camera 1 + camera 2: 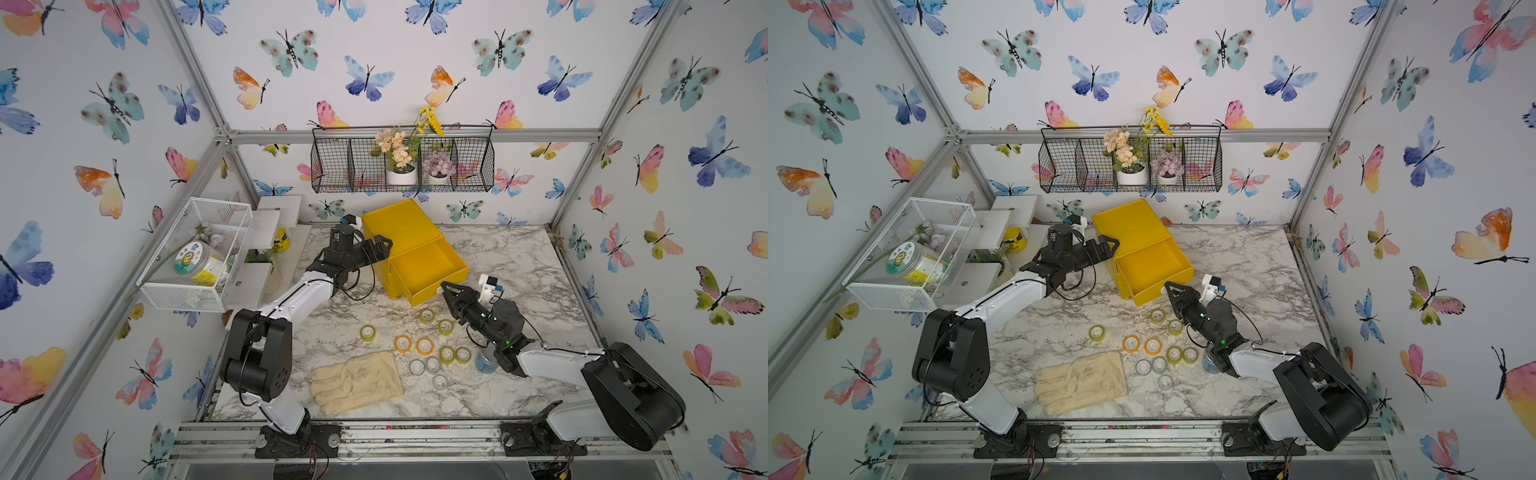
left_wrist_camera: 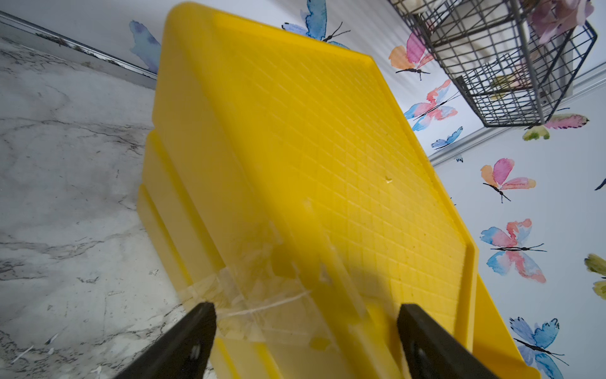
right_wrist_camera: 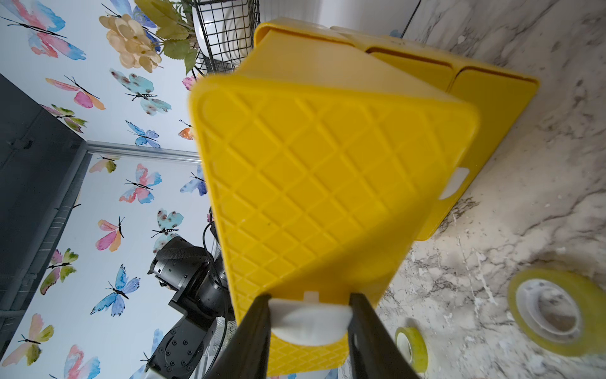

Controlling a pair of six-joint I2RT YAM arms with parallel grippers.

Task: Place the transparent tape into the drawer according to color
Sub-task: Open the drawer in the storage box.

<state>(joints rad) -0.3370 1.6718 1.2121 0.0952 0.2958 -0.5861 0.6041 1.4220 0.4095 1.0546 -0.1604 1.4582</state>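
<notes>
The left arm (image 1: 297, 293) is leaning forward, its wrist pointing at the left side of the drawer unit (image 1: 399, 224). The left gripper (image 1: 384, 245) is holding its jaws wide apart at that unit's edge. The right arm (image 1: 548, 361) is lying low, pointing at the unit's front. The right gripper (image 3: 310, 315) is opening its jaws around the white handle (image 3: 308, 328).
</notes>
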